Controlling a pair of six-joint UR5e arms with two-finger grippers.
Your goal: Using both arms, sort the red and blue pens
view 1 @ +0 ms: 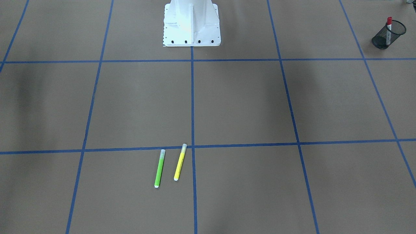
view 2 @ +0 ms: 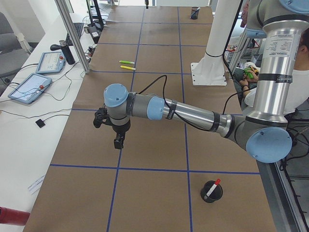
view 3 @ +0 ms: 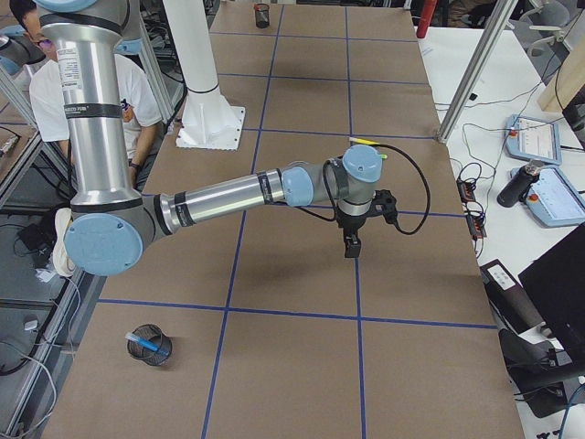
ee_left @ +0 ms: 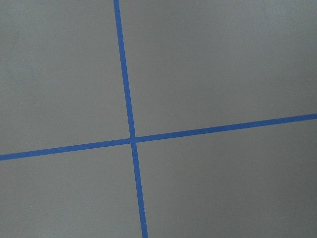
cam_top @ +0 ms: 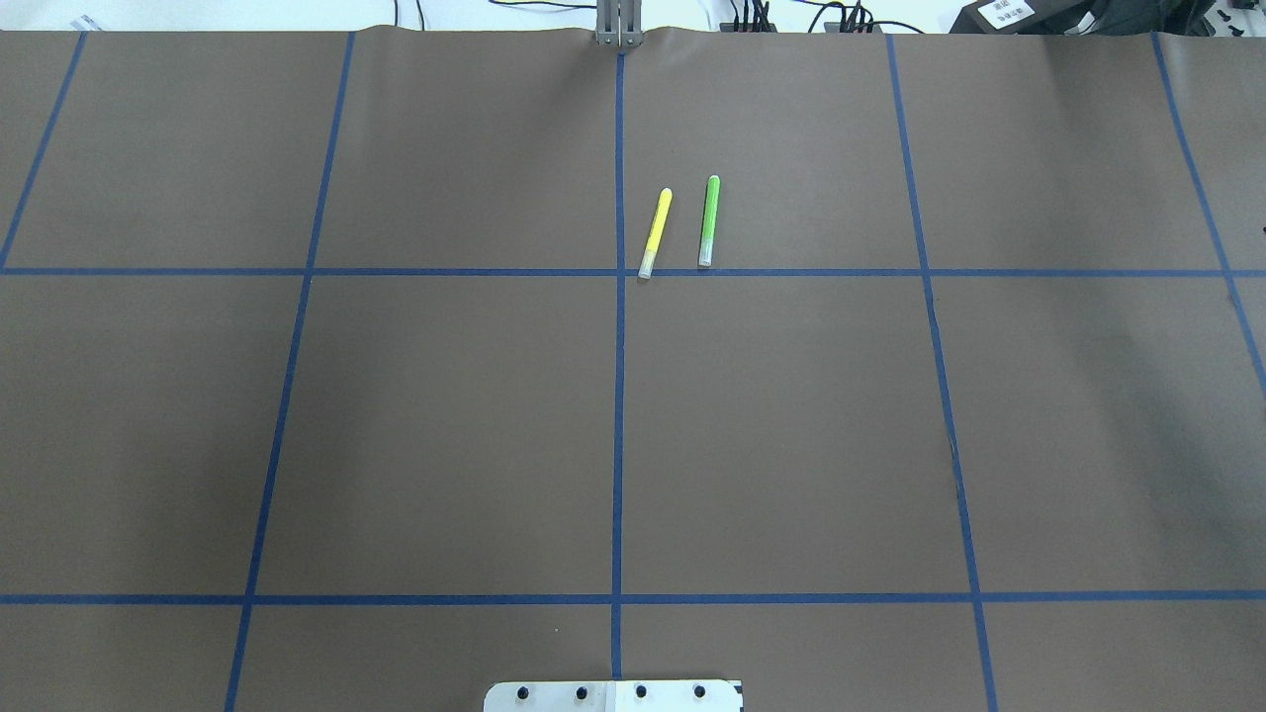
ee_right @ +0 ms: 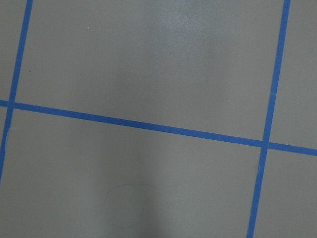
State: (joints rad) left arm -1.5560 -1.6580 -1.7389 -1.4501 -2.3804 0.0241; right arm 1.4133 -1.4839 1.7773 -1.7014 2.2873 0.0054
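Note:
The red pen stands upright in a black mesh cup at the table corner on the robot's left; the exterior left view also shows this red pen in its cup. The blue pen lies tilted inside another mesh cup on the robot's right. My left gripper hangs over bare table, points down, and appears only in the exterior left view. My right gripper hangs likewise, seen in the exterior right view and at the top edge of the exterior left view. I cannot tell whether either is open or shut. Both wrist views hold only brown table and blue tape.
A green pen and a yellow pen lie side by side near the table's far edge. The white pedestal base stands at the robot's side. A seated person is behind the robot. Control tablets lie on a side bench.

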